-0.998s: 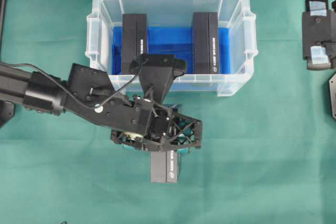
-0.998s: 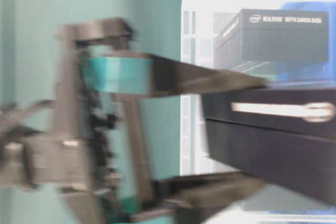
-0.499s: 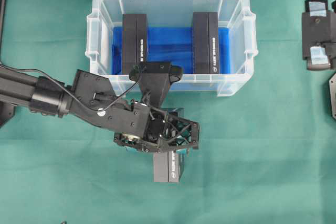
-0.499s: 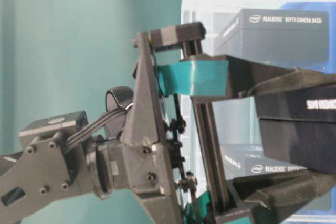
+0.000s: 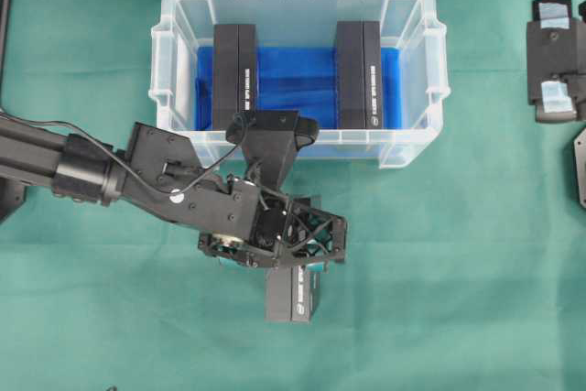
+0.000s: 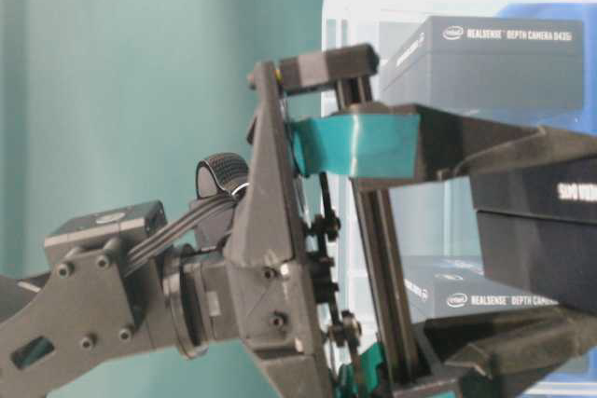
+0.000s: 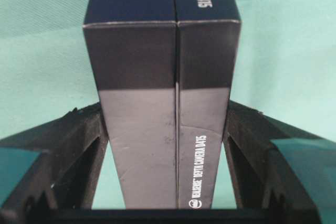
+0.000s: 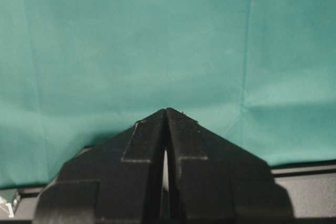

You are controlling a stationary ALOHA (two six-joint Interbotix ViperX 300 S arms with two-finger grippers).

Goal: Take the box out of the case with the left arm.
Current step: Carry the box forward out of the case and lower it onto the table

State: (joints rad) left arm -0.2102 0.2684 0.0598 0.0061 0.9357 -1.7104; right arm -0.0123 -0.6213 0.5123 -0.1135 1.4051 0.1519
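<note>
Open green cloth [image 5: 458,272] all around the left claw [image 5: 291,267]; case [image 5: 417,148] wall just behind.

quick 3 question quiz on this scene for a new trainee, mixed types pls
1. True or false: the black box gripped by the left end effector is outside the case.
2. How many boxes remain in the case?
3. The right end effector is: A) shut on nothing, B) holding a box, C) wide open.

Key:
1. True. It is held over the green cloth, in front of the case.
2. Two, standing on the blue sheet.
3. A
</note>
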